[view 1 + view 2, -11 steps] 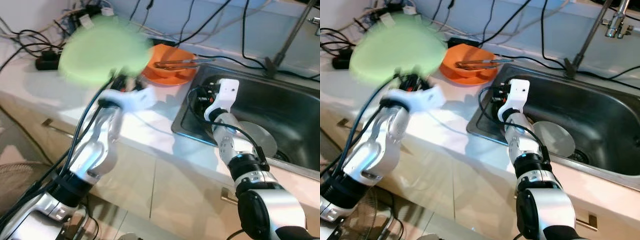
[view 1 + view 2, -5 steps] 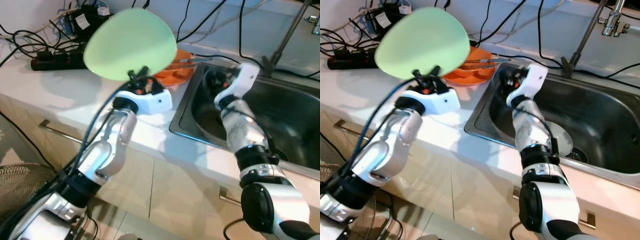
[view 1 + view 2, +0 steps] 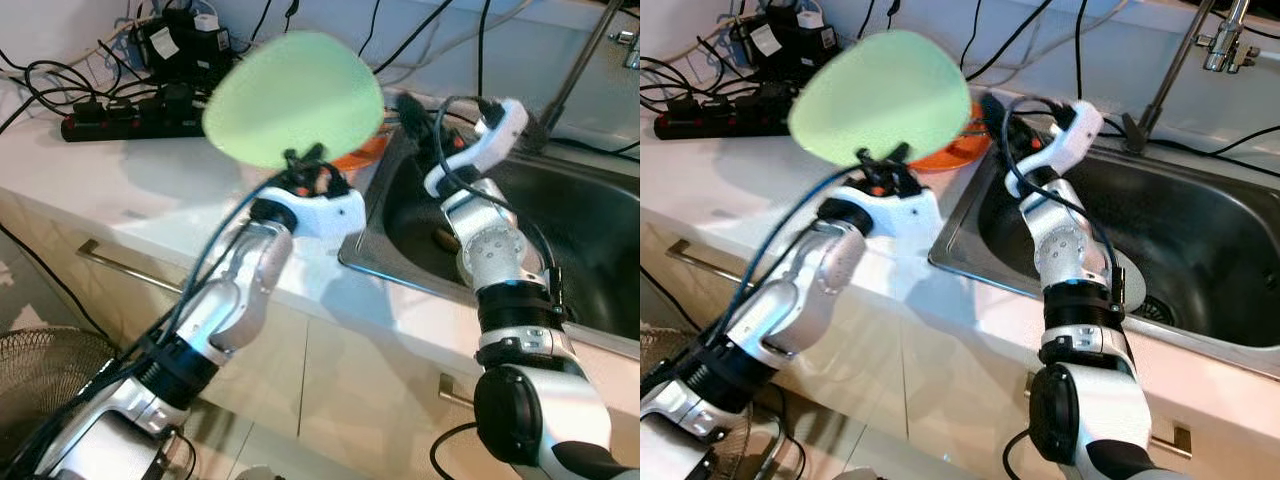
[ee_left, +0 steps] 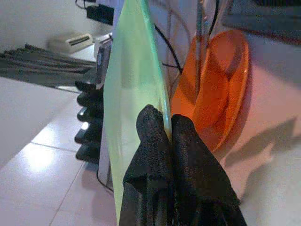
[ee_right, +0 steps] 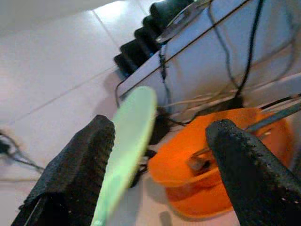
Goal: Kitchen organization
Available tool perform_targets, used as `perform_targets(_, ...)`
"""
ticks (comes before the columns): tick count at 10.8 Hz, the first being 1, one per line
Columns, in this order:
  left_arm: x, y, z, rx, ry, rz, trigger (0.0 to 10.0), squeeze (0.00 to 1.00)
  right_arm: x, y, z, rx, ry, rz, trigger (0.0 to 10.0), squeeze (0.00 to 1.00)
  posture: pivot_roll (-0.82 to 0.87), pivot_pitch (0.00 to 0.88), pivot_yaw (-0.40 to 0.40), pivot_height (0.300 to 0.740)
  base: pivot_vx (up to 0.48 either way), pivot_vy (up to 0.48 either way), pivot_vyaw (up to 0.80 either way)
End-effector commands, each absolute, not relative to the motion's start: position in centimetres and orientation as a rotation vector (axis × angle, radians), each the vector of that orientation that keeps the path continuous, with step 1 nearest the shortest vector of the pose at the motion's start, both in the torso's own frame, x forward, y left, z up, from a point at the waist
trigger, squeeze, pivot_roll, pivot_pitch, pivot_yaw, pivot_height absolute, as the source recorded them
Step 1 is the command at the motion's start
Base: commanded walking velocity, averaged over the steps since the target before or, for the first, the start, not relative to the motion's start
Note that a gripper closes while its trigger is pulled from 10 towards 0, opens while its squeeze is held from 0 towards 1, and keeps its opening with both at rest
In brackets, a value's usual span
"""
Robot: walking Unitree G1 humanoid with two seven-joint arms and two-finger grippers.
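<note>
Pale green round plate [image 3: 293,97] is what we see raised on edge above the white countertop [image 3: 120,190], its lower rim pinched between the two black fingers [image 4: 155,155] of our left gripper [image 4: 165,123], which are pressed together on it. The plate's face is softly blurred, and it covers most of the orange plastic bowl [image 5: 221,160] behind it, so only a sliver of orange rim peeks out beside it in the head views. Our right gripper [image 5: 160,146] is lifted over the far left corner of the stainless steel sink [image 3: 1200,240], its fingers spread wide apart, with the plate's edge and the bowl showing between them. Metal tongs [image 5: 263,123] lie across the bowl, partly cut off. Farther back, black power strips [image 3: 130,118] and tangled cables lie against the wall.
</note>
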State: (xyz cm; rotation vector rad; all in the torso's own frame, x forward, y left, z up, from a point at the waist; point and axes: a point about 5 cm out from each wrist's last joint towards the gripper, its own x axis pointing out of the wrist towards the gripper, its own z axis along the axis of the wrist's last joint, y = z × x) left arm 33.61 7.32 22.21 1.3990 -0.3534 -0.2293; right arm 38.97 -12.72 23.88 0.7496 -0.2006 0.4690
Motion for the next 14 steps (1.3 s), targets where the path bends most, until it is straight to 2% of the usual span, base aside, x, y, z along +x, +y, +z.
perform_targets(1, 33.7, 6.7, 23.4, 1.405, -0.419, -0.215, 10.0, 0.0, 38.7, -12.8, 23.8, 0.76, -0.197, 0.483, 10.0, 0.0, 0.22, 0.0, -0.023, 0.717, 0.0, 0.0, 0.0)
perform_targets(10, 33.5, 5.6, 24.2, 1.386, -0.5, -0.229, 10.0, 0.0, 38.0, -11.0, 23.3, 0.776, -0.107, 0.563, 10.0, 0.0, 0.22, 0.0, -0.031, 0.717, 0.0, 0.0, 0.0)
perform_targets(11, 33.5, 5.6, 24.2, 1.383, -0.503, -0.232, 10.0, 0.0, 37.9, -10.9, 23.3, 0.779, -0.105, 0.568, 8.5, 0.0, 0.22, 0.0, -0.031, 0.717, 0.0, 0.0, 0.0)
perform_targets(12, 33.5, 5.6, 24.2, 1.381, -0.504, -0.233, 10.0, 0.0, 37.9, -10.8, 23.3, 0.785, -0.104, 0.569, 0.0, 0.0, 0.22, 0.0, -0.031, 0.717, 0.0, 0.0, 0.0)
perform_targets(14, 33.5, 5.6, 24.2, 1.38, -0.509, -0.23, 10.0, 0.0, 37.8, -10.7, 23.3, 0.785, -0.1, 0.579, 0.0, 0.0, 0.22, 0.0, -0.03, 0.717, 0.0, 0.0, 0.0)
